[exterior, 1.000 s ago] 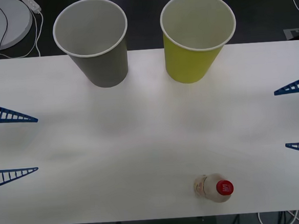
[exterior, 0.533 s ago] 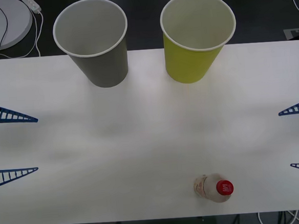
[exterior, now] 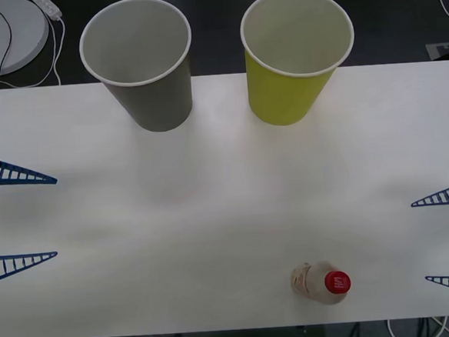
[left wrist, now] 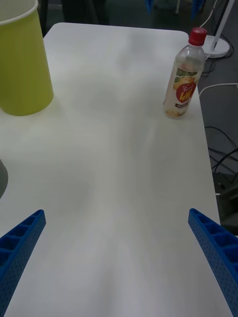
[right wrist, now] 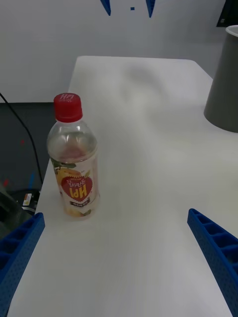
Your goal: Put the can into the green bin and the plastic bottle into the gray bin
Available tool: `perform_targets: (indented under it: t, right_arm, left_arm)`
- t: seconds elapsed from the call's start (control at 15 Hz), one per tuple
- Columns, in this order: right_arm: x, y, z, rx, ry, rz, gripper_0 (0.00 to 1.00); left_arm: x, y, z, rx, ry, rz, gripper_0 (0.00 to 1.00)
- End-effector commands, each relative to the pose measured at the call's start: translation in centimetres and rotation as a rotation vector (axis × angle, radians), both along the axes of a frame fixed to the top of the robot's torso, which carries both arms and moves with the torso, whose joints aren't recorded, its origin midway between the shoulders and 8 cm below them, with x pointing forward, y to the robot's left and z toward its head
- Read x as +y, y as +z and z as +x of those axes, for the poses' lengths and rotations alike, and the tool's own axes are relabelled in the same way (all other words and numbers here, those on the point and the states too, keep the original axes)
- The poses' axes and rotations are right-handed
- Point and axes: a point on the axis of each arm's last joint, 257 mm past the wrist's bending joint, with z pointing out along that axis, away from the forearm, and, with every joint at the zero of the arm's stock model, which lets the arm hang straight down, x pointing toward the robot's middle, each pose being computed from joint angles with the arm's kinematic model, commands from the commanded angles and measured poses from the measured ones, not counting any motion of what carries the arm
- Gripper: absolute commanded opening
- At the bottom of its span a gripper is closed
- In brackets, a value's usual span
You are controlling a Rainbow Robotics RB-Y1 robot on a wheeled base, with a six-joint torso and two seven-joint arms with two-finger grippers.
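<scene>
White table (exterior: 227, 207). The plastic bottle (exterior: 322, 283) stood upright near the table's front edge, right of centre, red cap on, touching nothing. The gray bin (exterior: 141, 62) and the green bin (exterior: 293, 54) stood upright side by side at the far edge, gray to the left, apart from each other.

Right gripper (exterior: 447, 238) sat at the table's right edge, near the bottle, fingers spread, nothing between them. Left gripper (exterior: 20, 220) sat at the left edge, fingers likewise spread wide, holding nothing, well apart from the bottle.

Bare table (exterior: 212, 215) all around the upright plastic bottle (exterior: 323, 282).
</scene>
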Motion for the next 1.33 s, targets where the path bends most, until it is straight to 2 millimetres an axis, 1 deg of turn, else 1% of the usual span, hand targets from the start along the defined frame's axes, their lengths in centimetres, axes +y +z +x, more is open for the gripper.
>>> perform_targets:
  t: [0.07,0.2,0.33,0.47,0.8,1.33]
  right_arm:
    - [-0.2,-1.8,-1.0,0.024,0.01,-0.002,1.0]
    - [0.4,-2.7,-1.6,0.051,0.01,0.018,1.0]
    - [1.6,-4.2,-2.3,0.1,0.011,0.041,1.0]
    - [2.3,-5.2,-2.7,0.127,0.014,0.059,1.0]
    - [3.3,-6.2,-2.3,0.107,-0.007,0.092,1.0]
    - [6.2,-8.0,-1.7,0.081,0.001,0.11,1.0]
  left_arm:
    - [0.0,0.0,0.0,0.0,0.0,0.0,1.0]
    - [0.0,0.0,0.0,0.0,0.0,0.0,1.0]
    - [0.0,0.0,0.0,0.0,0.0,0.0,1.0]
    - [0.0,0.0,0.0,0.0,0.0,0.0,1.0]
    - [0.0,0.0,0.0,0.0,0.0,0.0,1.0]
    - [0.0,0.0,0.0,0.0,0.0,0.0,1.0]
